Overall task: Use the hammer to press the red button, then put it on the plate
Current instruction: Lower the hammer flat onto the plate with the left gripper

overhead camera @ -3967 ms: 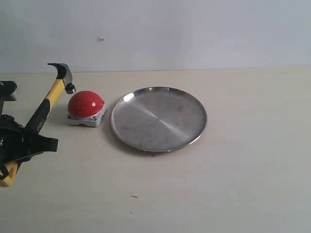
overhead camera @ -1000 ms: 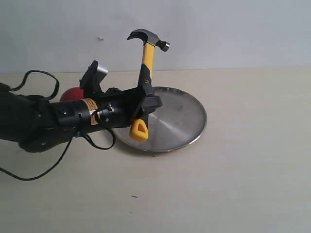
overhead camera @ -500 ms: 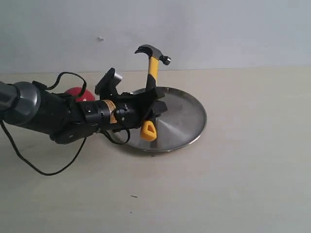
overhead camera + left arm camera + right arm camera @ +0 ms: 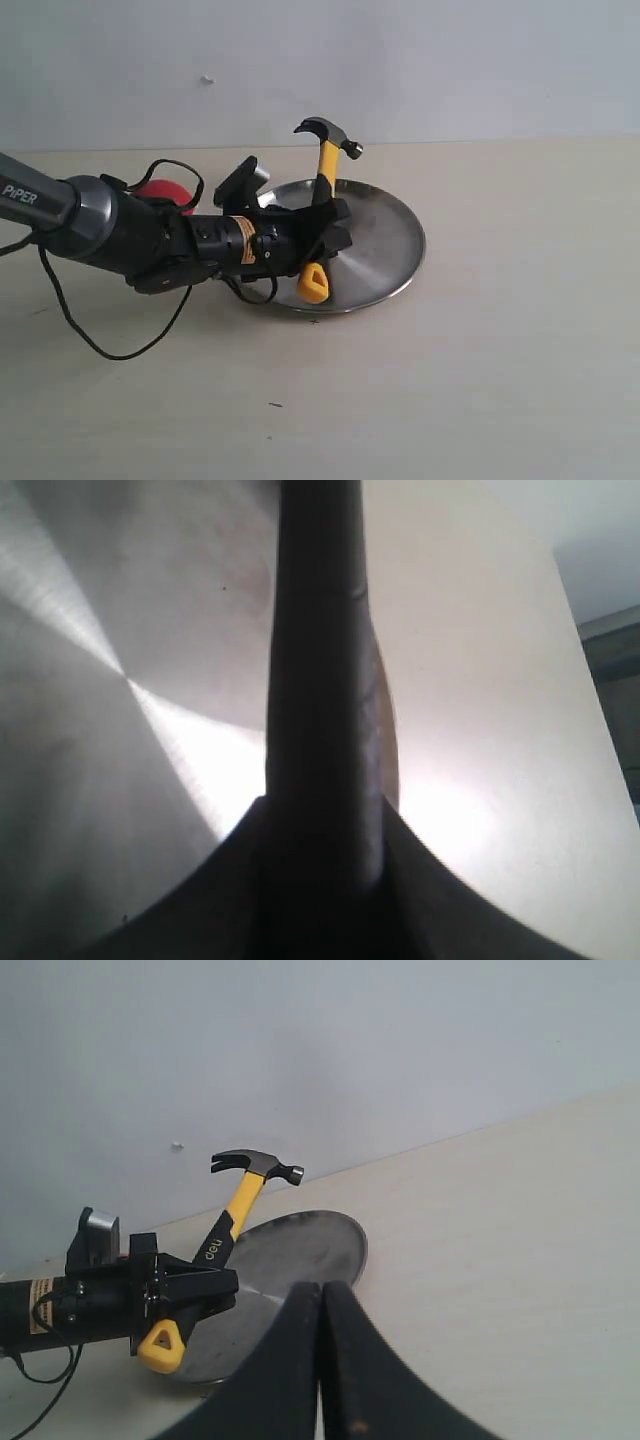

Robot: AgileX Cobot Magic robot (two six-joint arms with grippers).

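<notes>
Left gripper (image 4: 322, 236) is clamped on the lower handle of the yellow-and-black claw hammer with the dark steel head (image 4: 326, 166). The hammer stands near upright, head up and leaning slightly right. Its yellow butt hangs over the near-left part of the round silver metal plate (image 4: 392, 238). An upright carry probably keeps the long handle clear of the rim until the hammer is over the dish; it has to be tipped flat before release.

The left wrist view shows the dark handle (image 4: 320, 680) running across brushed plate metal (image 4: 90, 740) and beige table, so the grip sits above the plate. Whether the butt touches metal yet, cannot tell.

The glossy red dome button on its light-grey base (image 4: 162, 189) sits left of the plate, mostly hidden behind the left arm and its black cable (image 4: 100, 345).

Right gripper (image 4: 321, 1288) is parked off to the side, fingers pressed together, holding nothing. Its camera looks across the beige table (image 4: 500, 350) at the hammer (image 4: 238, 1198), left gripper (image 4: 195, 1286) and plate (image 4: 315, 1245).

Versus earlier:
- 4 s ago the hammer was at the far left, head just over the red button.
- 1 s ago it was over the plate, head much higher.
- Each frame since, head and butt drop and shift right.

Judgement: the press is likely done and the placing descent is in progress.
</notes>
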